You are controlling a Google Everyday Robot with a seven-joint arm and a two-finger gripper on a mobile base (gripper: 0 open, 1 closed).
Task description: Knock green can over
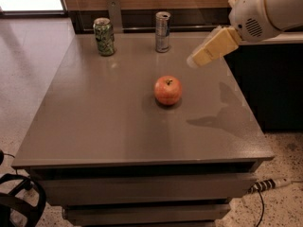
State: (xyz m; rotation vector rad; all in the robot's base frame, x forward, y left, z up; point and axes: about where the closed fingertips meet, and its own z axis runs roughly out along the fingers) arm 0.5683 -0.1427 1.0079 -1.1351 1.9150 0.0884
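The green can (104,37) stands upright at the far left corner of the grey table (94,122). It has a mottled green-and-white body and a silver top. My gripper (195,60) hangs above the table's right side, on a white arm coming in from the upper right. Its cream fingers point down and to the left. It is well to the right of the green can and holds nothing that I can see.
A slim silver-and-blue can (163,32) stands upright at the far edge, right of the green can. A red apple (167,90) sits near the table's middle. A dark cabinet (270,84) stands to the right. A cable (265,186) lies on the floor.
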